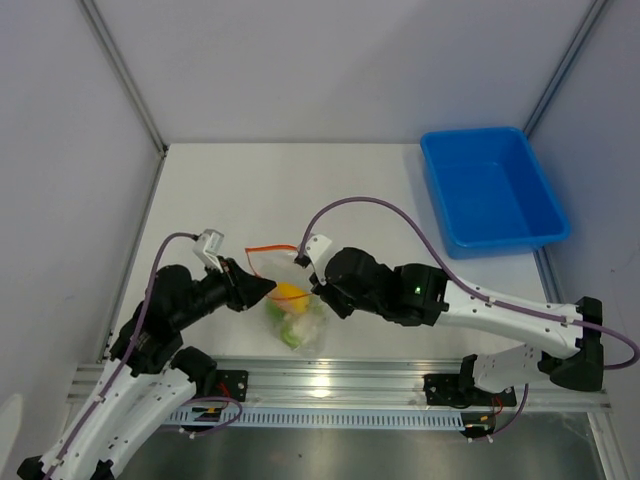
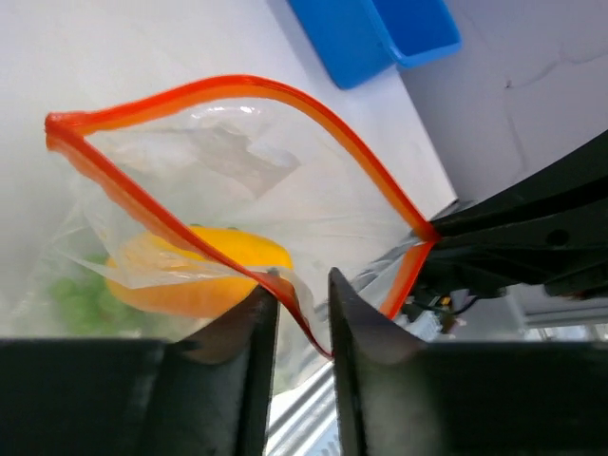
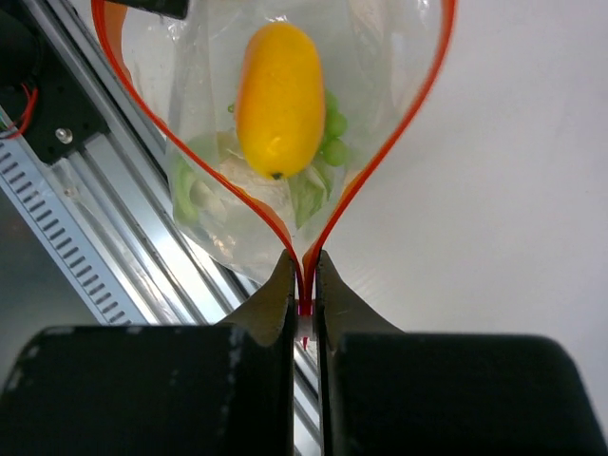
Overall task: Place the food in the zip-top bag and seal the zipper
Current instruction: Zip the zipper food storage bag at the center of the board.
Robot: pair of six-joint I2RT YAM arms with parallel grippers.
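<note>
Clear bag (image 3: 389,66) holds three foods (image 3: 278,100), one seemingly cauliflower (image 3: 249,185)

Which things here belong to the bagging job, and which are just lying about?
Job: zip-top bag, its zipper, the orange-yellow fruit, green cluster and cauliflower inside it, right gripper pinching the zipper.
Lying about: blue tray.

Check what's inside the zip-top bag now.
Through the clear zip-top bag: orange-yellow fruit on top, bumpy green cluster peeking out beside it, cauliflower beneath, partly covered by the fruit. Anything under those is hidden.
</note>
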